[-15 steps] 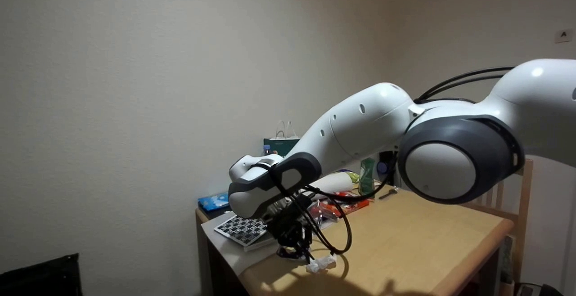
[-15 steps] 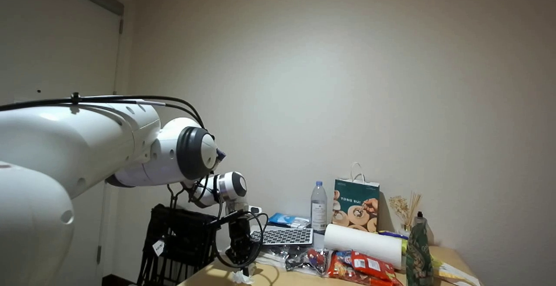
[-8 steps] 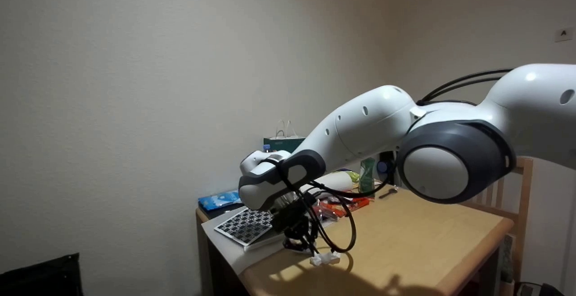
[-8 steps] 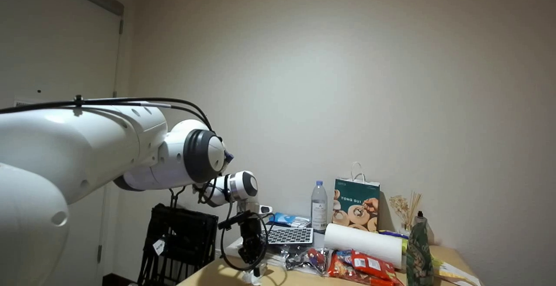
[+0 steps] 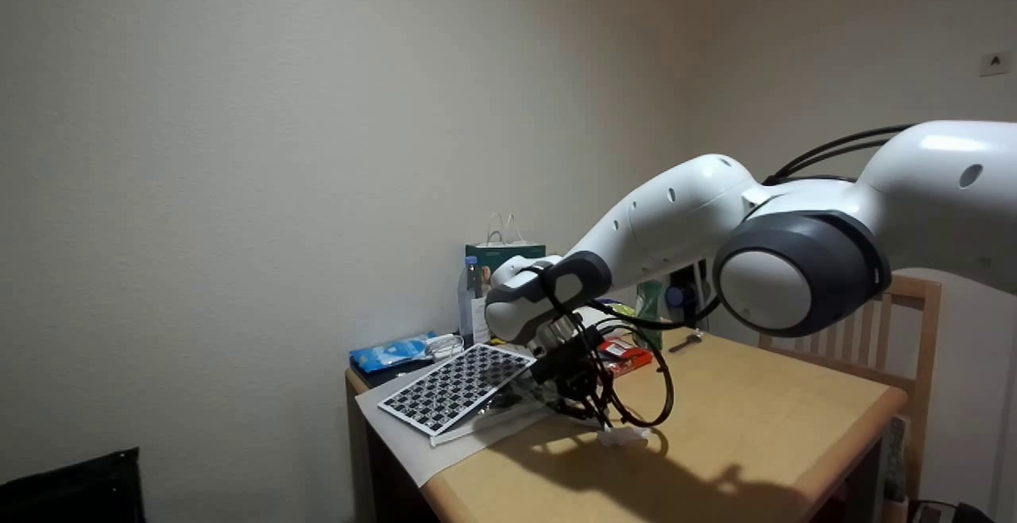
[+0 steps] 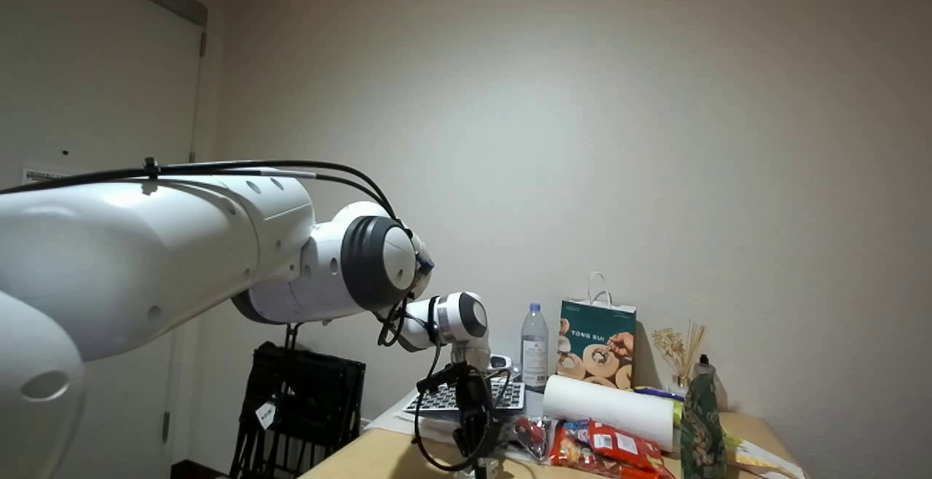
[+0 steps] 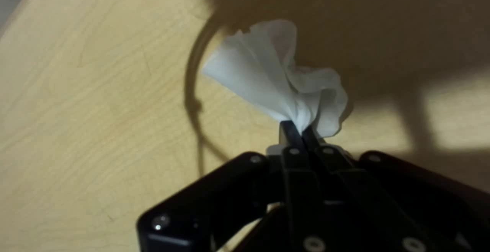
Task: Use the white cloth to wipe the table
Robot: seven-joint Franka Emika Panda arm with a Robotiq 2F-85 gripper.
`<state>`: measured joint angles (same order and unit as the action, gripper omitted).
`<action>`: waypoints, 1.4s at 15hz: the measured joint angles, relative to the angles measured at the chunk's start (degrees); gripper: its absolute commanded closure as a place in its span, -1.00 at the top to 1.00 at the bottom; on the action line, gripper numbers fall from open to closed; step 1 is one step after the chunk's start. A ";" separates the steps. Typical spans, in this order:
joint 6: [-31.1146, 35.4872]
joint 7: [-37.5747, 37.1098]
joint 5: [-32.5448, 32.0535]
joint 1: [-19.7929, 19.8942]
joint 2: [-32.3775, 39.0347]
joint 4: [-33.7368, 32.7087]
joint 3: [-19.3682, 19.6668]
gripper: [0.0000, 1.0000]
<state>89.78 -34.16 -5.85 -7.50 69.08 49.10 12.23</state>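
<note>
The white cloth (image 7: 260,68) is a small crumpled piece that fans out in front of my fingertips in the wrist view. My gripper (image 7: 300,131) is shut on it and pinches its gathered end. The cloth also shows in an exterior view (image 5: 625,435), low at the surface of the light wooden table (image 5: 715,412). It looks to be touching the table or just above it. In an exterior view (image 6: 489,466) the cloth is partly hidden by the black gripper and a cable loop. My gripper points down at the table.
A black-and-white checkered keyboard-like panel (image 5: 461,388) lies close beside the gripper. A white paper roll (image 6: 608,410), red snack packets (image 6: 626,446), a bottle (image 6: 535,351), a green paper bag (image 6: 597,344) and a green pouch (image 6: 703,421) stand along the table's back. A wooden chair (image 5: 906,300) is beyond.
The arm, with the cloth in the gripper, has moved to the right in both exterior views. The cloth stays low at the table and more of the checkered panel is uncovered.
</note>
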 measured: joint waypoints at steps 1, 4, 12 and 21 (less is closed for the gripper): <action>-0.04 -0.17 0.00 -0.15 0.02 0.01 0.11 -0.93; -0.10 -0.73 -0.06 -0.24 0.08 -0.22 0.24 -0.90; -5.34 -10.50 3.06 9.60 1.81 -1.87 2.88 -0.95; -4.20 -7.77 -1.23 6.09 1.27 -2.21 2.80 -0.92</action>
<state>85.58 -41.92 -7.08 -1.41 70.35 46.90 15.03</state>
